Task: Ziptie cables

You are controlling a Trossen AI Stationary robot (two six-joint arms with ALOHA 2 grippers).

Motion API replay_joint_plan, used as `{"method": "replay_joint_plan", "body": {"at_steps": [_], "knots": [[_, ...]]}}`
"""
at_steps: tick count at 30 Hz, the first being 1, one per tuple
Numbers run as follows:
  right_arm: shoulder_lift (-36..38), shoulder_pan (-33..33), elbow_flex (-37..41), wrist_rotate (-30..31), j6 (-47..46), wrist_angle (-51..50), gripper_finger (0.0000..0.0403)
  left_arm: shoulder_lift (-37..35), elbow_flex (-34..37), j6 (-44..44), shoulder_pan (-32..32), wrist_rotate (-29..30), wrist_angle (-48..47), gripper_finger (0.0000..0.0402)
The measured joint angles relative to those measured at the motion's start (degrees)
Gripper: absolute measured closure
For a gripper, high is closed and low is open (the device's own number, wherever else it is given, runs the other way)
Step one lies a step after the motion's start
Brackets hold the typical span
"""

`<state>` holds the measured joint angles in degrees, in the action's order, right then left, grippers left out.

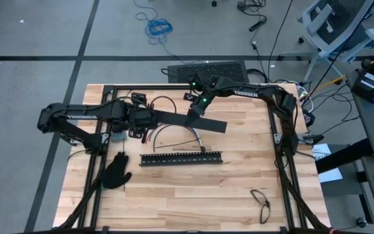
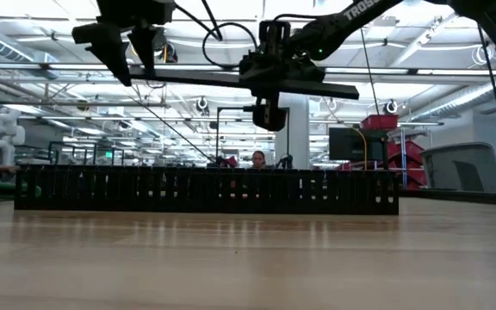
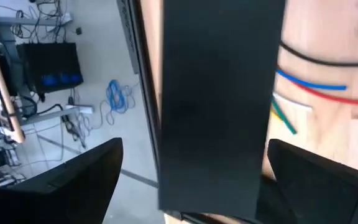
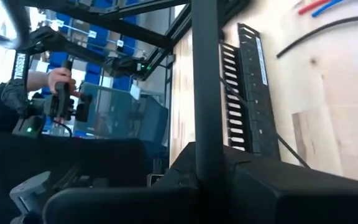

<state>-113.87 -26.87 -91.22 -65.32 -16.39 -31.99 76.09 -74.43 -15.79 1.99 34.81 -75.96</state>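
A: From above, what's each arm doing?

B: The right end effector [image 1: 195, 112] is clamped shut on one long flat black bar [image 1: 193, 120], which is held up over the tabletop [image 1: 193, 195] and reaches across toward the left arm. The left end effector [image 1: 149, 117] sits at the bar's other end with its fingers spread wide, one on each side of the bar.

A: And the cables?

B: The cables [image 1: 174, 130] lie in a loose arc on the wood just below the raised bar, between it and a second slotted bar [image 1: 181, 158] lying flat. A black glove [image 1: 116, 171] is near the left edge, a pair of glasses [image 1: 260, 203] toward the lower right corner. I can't pick out the zipties.

A: At table height?

B: The slotted bar [image 2: 205, 190] stands across the middle like a low fence. Above it the held bar [image 2: 231, 82] hangs roughly level, with the right end effector [image 2: 269, 86] gripping it and the left one [image 2: 132, 47] at its far end.

A: Left wrist?

B: The bar [image 3: 216, 106] fills the gap between the two parted fingers [image 3: 73, 180]. Beside it, blue, red, white and green wires [image 3: 309, 90] rest on the wood.

A: Right wrist?

B: The bar [image 4: 205, 87] runs straight out from the closed fingers. The slotted bar [image 4: 247, 93] lies beyond, and a person's hand [image 4: 58, 79] shows in the room behind.
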Motion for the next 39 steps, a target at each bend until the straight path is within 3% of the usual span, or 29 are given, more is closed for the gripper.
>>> {"method": "replay_joint_plan", "body": {"at_steps": [6,11,22,29,39], "knots": [[1.91,0.42,0.00,-0.77,2.48,-0.03,0.0403,0.02,0.00,0.21,3.57,-2.01,-1.49,0.0007],[3.03,0.37,-0.02,-0.38,3.63,-1.60,0.0403,0.00,0.00,-1.44,6.05,0.15,-1.47,0.0007],[2.98,0.02,0.00,6.13,5.50,-4.81,0.0402,0.02,0.00,-5.36,5.34,1.42,0.40,0.0018],[2.94,-0.48,0.00,7.47,2.04,-2.49,0.0402,0.02,-0.26,-9.75,5.06,-0.16,3.75,0.0043],[2.94,-0.41,0.00,6.66,1.93,-2.03,0.0402,0.02,-0.26,-11.63,7.82,0.56,3.98,0.0045]]}}
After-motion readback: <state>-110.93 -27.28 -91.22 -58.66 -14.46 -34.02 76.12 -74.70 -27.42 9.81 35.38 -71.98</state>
